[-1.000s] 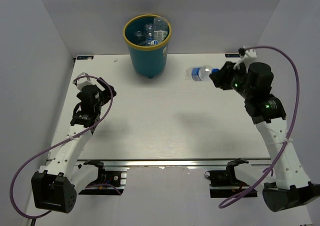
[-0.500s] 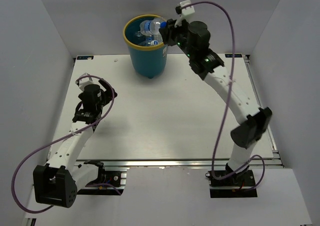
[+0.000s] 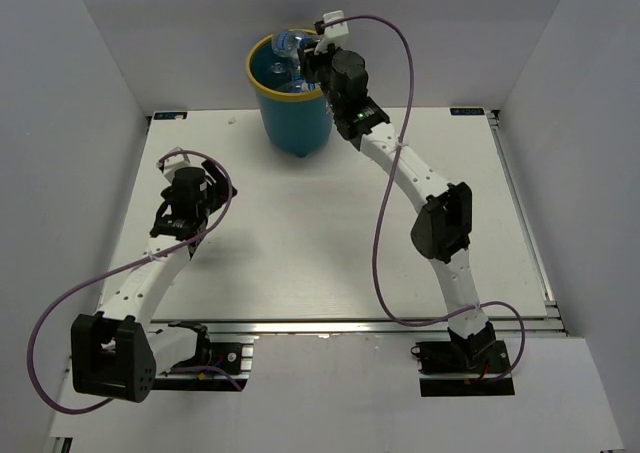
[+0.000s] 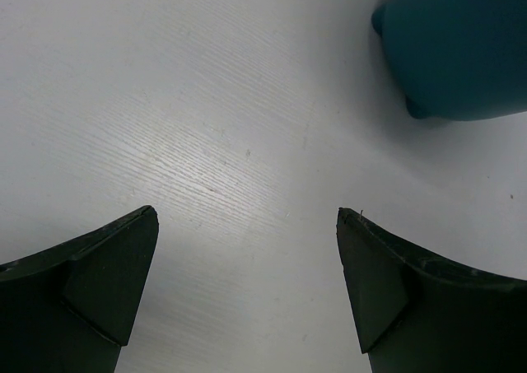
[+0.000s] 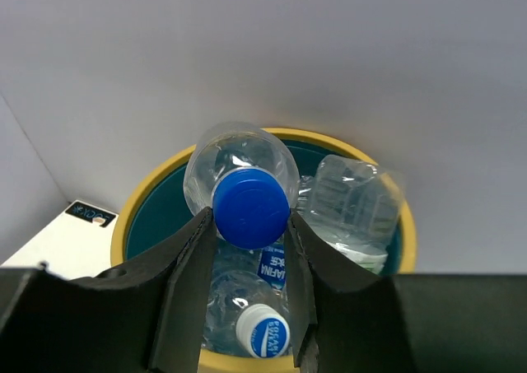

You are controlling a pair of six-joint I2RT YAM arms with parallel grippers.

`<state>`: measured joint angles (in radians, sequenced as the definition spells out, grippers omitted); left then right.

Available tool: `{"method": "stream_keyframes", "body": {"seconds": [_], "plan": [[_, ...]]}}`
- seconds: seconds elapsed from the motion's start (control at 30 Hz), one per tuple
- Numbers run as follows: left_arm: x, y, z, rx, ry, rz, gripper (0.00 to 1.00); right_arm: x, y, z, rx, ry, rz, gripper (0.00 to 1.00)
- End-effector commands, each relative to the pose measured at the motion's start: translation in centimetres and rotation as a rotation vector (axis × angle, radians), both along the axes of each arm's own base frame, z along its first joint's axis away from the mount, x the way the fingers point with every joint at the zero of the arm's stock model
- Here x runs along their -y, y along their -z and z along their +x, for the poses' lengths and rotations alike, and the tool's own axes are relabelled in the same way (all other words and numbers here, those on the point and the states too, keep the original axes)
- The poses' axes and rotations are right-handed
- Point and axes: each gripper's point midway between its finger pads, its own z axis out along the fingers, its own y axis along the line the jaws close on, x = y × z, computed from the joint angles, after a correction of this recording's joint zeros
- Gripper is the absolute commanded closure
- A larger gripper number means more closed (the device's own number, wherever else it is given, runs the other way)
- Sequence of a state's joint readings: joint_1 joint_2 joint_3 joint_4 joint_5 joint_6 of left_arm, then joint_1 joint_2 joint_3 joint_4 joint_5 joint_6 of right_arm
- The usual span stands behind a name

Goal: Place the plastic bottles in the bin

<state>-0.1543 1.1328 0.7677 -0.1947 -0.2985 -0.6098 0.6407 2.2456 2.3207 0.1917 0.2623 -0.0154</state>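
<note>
The bottle [image 5: 247,188] hangs over the mouth of the bin [image 5: 136,216], cap toward the wrist camera. A second ago it was above the far right part of the table [image 3: 330,243], well apart from the bin; half a second ago it was at the bin's right rim. It is not yet released: the right gripper [image 5: 249,225] is clamped on it just behind the blue cap, one finger on each side. So the carry looks finished, and what is left for this bottle is probably only to let go. It should then drop inside, since it sits within the yellow rim as the wrist view shows it.

At least two other bottles [image 5: 350,200] already lie in the bin, one crumpled against the right wall and one with a white cap lower down. The overhead view shows no bottle left on the table, so this may be the last.

The bin stands at the far edge, left of its middle. The right arm is stretched long and diagonal from the near right corner to reach it, elbow over the table's right half, wrist above the bin's right rim.

The left arm has hardly moved. It is bent near the left edge, the left gripper [image 4: 247,216] held over bare tabletop with its fingers apart and nothing between them.
</note>
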Motion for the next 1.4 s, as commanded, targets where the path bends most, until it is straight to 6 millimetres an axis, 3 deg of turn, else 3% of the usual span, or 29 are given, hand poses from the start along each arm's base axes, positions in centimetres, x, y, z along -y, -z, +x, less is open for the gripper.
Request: {"method": "stream_keyframes", "body": {"seconds": [0.0, 0.03, 0.1, 0.13, 0.17, 0.2, 0.43, 0.47, 0.53, 0.57, 0.63, 0.67, 0.7, 0.73, 0.8, 0.83, 0.87, 0.93, 0.97, 1.03, 1.07, 1.13, 1.17, 1.2, 1.3, 1.33, 1.37], "plan": [[0.2, -2.0, 0.9, 0.048, 0.002, 0.001, 0.02, 0.0, -5.3, -0.7, 0.149, -0.001, 0.097, 1.00], [0.1, -1.8, 0.8, 0.041, 0.002, 0.005, 0.02, -0.2, -4.9, -0.6, 0.148, -0.008, 0.096, 0.80], [0.0, -1.8, 0.8, 0.039, -0.003, 0.009, 0.02, -0.7, -3.7, 0.0, 0.135, -0.007, 0.088, 0.65], [-0.1, -1.8, 0.8, 0.038, -0.005, 0.011, 0.02, -0.7, -3.3, 0.2, 0.119, -0.004, 0.083, 0.39], [-0.1, -1.8, 0.8, 0.036, -0.005, 0.012, 0.02, -0.7, -3.4, 0.2, 0.121, -0.004, 0.085, 0.19], [0.0, -1.8, 0.8, 0.037, -0.003, 0.012, 0.02, -0.7, -3.5, 0.1, 0.121, -0.005, 0.085, 0.11], [0.0, -1.7, 0.9, 0.036, -0.005, 0.012, 0.02, 0.0, -6.5, -1.6, 0.162, -0.033, 0.071, 0.11], [0.0, -1.7, 1.0, 0.034, -0.004, 0.010, 0.02, 0.4, -7.9, -2.4, 0.177, -0.036, 0.071, 0.11], [0.1, -1.7, 1.0, 0.032, -0.002, 0.009, 0.02, 0.8, -8.2, -2.9, 0.170, -0.040, 0.053, 0.11], [0.1, -1.7, 1.0, 0.032, -0.002, 0.009, 0.02, 1.6, -9.9, -3.9, 0.187, -0.037, 0.064, 0.11], [0.0, -1.7, 0.9, 0.031, -0.003, 0.010, 0.02, 2.1, -9.7, -4.6, 0.162, -0.038, 0.032, 0.11], [0.0, -1.8, 0.9, 0.034, -0.006, 0.011, 0.02, 3.0, -11.1, -5.7, 0.167, -0.035, 0.035, 0.11], [-0.1, -1.9, 0.9, 0.034, -0.007, 0.012, 0.02, 3.4, -11.1, -6.1, 0.151, -0.030, 0.021, 0.11], [-0.1, -1.9, 0.9, 0.035, -0.006, 0.013, 0.02, 3.9, -8.9, -6.0, 0.079, -0.006, -0.025, 0.11], [-0.1, -1.9, 0.9, 0.031, -0.006, 0.015, 0.02, 5.7, -9.6, -7.5, 0.037, 0.022, -0.037, 0.11], [-0.2, -1.8, 0.9, 0.025, -0.009, 0.019, 0.02, 6.8, -7.2, -7.7, -0.065, 0.063, -0.086, 0.11], [-0.1, -2.1, 1.0, 0.029, -0.009, 0.018, 0.02, 8.4, -7.1, -8.9, -0.105, 0.095, -0.085, 0.11], [-0.4, -2.0, 1.1, 0.015, -0.021, 0.028, 0.02, 11.1, -4.2, -10.0, -0.209, 0.184, -0.089, 0.11], [-0.6, -2.1, 1.2, 0.015, -0.034, 0.035, 0.02, 13.1, -0.7, -11.6, -0.287, 0.208, -0.144, 0.11], [-0.9, -2.8, 1.2, 0.017, -0.052, 0.041, 0.02, 15.4, 3.3, -13.2, -0.376, 0.255, -0.129, 0.11], [-1.1, -3.0, 1.2, 0.019, -0.059, 0.045, 0.02, 17.7, 7.0, -14.9, -0.433, 0.282, -0.133, 0.11], [-1.3, -3.3, 1.0, 0.024, -0.069, 0.048, 0.02, 19.0, 10.2, -16.7, -0.488, 0.249, -0.100, 0.11], [-1.6, -3.5, 0.9, 0.030, -0.084, 0.053, 0.02, 20.5, 9.9, -18.0, -0.493, 0.258, -0.016, 0.11], [-1.7, -3.4, 0.9, 0.029, -0.088, 0.057, 0.02, 21.5, 14.2, -19.3, -0.570, 0.275, -0.033, 0.11], [-2.2, -3.6, 0.5, 0.020, -0.115, 0.068, 0.02, 23.1, 16.4, -21.4, -0.588, 0.284, 0.010, 0.11], [-2.3, -3.9, 0.4, 0.019, -0.119, 0.072, 0.02, 23.9, 18.8, -22.0, -0.616, 0.312, -0.015, 0.11], [-2.4, -4.0, 0.3, 0.021, -0.128, 0.072, 0.02, 24.2, 19.1, -22.3, -0.612, 0.318, -0.009, 0.11]]}}
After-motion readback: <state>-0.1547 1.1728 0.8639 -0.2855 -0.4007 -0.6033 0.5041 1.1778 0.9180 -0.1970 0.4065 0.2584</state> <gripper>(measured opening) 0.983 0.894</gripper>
